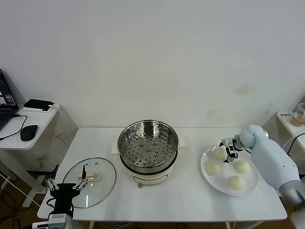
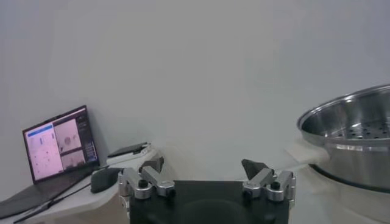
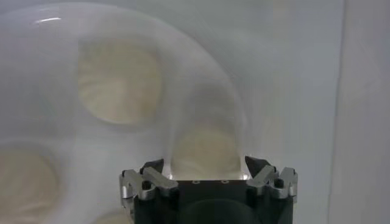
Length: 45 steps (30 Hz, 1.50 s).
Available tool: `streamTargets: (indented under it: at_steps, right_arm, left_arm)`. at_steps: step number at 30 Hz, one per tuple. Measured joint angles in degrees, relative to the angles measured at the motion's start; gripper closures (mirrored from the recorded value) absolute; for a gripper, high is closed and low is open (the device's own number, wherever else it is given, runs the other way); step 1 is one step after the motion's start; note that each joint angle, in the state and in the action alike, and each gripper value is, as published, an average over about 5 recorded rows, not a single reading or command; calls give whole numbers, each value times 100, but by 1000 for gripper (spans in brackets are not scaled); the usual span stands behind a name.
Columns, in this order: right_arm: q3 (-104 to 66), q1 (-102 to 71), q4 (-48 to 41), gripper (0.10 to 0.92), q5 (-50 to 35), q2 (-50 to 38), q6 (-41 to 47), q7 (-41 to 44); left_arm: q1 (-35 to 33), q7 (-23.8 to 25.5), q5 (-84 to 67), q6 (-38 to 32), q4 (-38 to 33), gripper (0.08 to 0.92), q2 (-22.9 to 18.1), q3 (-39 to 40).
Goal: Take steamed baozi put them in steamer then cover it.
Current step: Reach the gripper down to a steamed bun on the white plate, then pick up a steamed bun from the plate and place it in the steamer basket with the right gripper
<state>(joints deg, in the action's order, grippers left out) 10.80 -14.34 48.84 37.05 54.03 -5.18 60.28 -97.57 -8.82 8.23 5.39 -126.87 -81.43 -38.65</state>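
Right claw [image 1: 229,151] hovering, fingers spread, directly over rear-left round cream-white dough bun [image 1: 219,153] on flat white plate [image 1: 252,184], bun sitting between open fingers, just below. Three more buns lying beside it. Shiny round stainless-steel steamer [image 1: 148,145], perforated tray bare, waiting mid-surface, toward robot's left of plate. Left claw [image 1: 65,186], also spread, idling near clear glass lid [image 1: 97,186].

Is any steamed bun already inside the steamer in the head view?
No: the steamer shows only its bare perforated tray, and all four buns sit on the white plate beside it.
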Motion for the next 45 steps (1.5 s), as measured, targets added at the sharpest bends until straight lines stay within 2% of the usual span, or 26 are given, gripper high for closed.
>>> streamTargets:
  at_steps: [8, 21, 33, 45]
  right_arm:
    - [90, 67, -53, 350, 28, 15, 12, -2]
    - [372, 168, 489, 364, -326, -379, 161, 214]
    - [1098, 1037, 1420, 364, -1447, -1007, 374, 411]
    - [2505, 2737, 1723, 359, -2695, -559, 491, 362]
  left_arm:
    - [12, -12, -2, -6, 16, 177, 16, -9]
    - [40, -21, -5, -7, 5, 177, 37, 44]
    - [95, -33, -49, -7, 20, 177, 136, 70]
    - [142, -33, -156, 22, 32, 177, 181, -2]
